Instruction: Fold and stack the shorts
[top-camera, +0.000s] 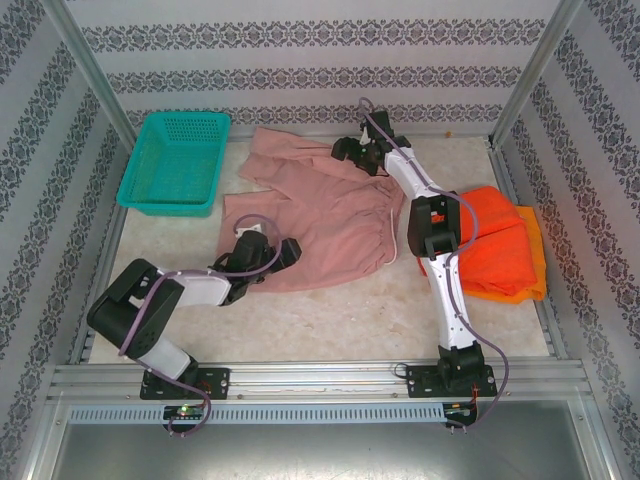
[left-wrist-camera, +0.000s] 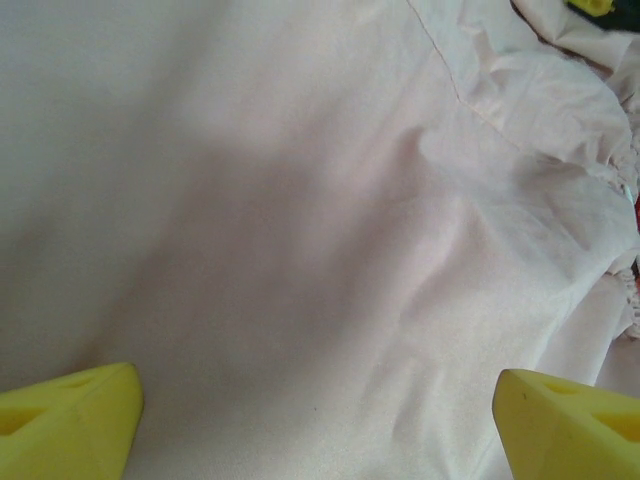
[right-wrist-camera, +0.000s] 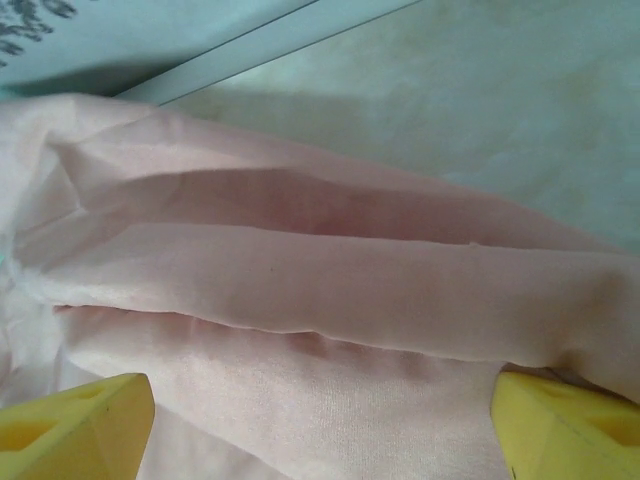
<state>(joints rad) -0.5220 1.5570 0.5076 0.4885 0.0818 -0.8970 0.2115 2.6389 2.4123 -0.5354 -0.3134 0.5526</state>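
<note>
The large dusty pink shorts (top-camera: 320, 215) lie spread and rumpled in the middle of the table. My left gripper (top-camera: 288, 250) hovers over their near left part. In the left wrist view its yellow fingertips (left-wrist-camera: 70, 420) stand wide open over smooth pink cloth (left-wrist-camera: 300, 250), holding nothing. My right gripper (top-camera: 347, 152) is at the far edge of the pink shorts. It is open, with a raised fold of pink cloth (right-wrist-camera: 320, 290) lying between its yellow fingertips (right-wrist-camera: 560, 425), not pinched. The red-orange shorts (top-camera: 495, 245) lie folded on the yellow-orange shorts (top-camera: 538, 270) at the right.
A teal mesh basket (top-camera: 175, 160) stands at the back left. Metal frame rails (top-camera: 300, 378) and patterned walls bound the table. The right arm's links (top-camera: 435, 235) reach over the left edge of the orange stack. Bare tabletop (top-camera: 350, 320) lies in front of the pink shorts.
</note>
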